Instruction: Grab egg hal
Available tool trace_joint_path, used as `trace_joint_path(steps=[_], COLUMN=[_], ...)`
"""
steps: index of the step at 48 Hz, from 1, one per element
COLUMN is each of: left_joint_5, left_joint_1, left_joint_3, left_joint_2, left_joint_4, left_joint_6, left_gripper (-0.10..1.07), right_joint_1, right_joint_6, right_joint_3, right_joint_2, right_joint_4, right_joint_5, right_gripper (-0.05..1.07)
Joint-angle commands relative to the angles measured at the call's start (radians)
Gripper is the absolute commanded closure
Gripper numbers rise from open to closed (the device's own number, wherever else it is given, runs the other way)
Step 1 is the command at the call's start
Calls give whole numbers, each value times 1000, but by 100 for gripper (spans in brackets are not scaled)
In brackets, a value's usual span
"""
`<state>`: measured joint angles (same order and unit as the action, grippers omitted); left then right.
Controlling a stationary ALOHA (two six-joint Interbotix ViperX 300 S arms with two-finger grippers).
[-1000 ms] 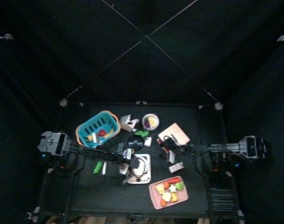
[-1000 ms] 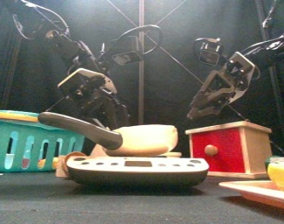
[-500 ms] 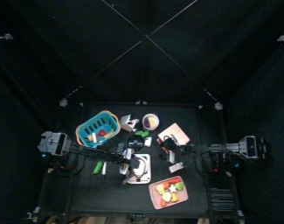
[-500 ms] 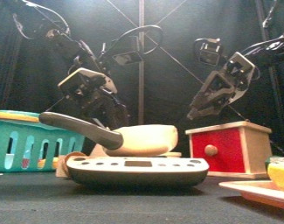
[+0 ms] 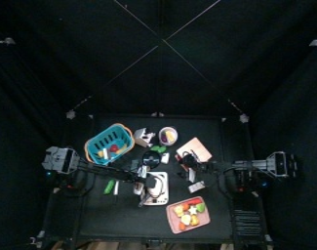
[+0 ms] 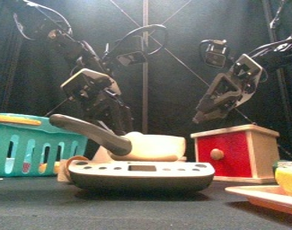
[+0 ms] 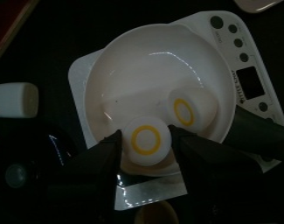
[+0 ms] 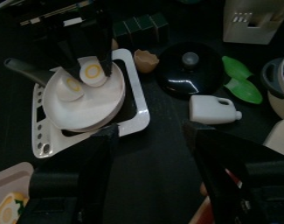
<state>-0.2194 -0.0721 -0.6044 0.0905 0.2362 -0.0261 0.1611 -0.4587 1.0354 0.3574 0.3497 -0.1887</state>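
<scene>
Surface (image 5: 102, 220): black, crowded with things.
Basket (image 6: 28, 144): teal, far left.
Scale (image 6: 142, 175): centre, carrying white pan (image 7: 155, 74).
Egg hal (image 7: 147, 140): in pan, between left pincer (image 7: 168, 162) jaws, closed on it.
Right pincer (image 8: 150, 162): wide, raised, empty.

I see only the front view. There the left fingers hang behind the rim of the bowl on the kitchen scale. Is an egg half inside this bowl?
Observer: Yes. The left wrist view shows two egg halves in the white bowl, both yolk side up.
Operator: Where do the left fingers stand against them?
Observer: The left gripper is closed, with one finger on each side of the nearer egg half. It is clamped.
Operator: And the second one?
Observer: The other egg half lies close beside the first, outside the fingers.
Operator: Does the right arm carry something?
Observer: No. The right gripper is open with nothing between its fingers, off to the side of the bowl.
</scene>
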Motion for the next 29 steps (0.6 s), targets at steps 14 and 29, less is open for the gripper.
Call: trace_joint_path(steps=[14, 29], left_joint_5=[5, 6], left_joint_1=[2, 0], left_joint_3=[44, 48], left_joint_2=[-25, -29], left_joint_4=[2, 3], left_joint_6=[2, 2], left_gripper=[44, 44], right_joint_1=[2, 2], right_joint_6=[2, 0], right_joint_3=[-6, -6], right_joint_2=[9, 9], right_joint_4=[-2, -2], right_joint_5=[-9, -9], right_gripper=[10, 11])
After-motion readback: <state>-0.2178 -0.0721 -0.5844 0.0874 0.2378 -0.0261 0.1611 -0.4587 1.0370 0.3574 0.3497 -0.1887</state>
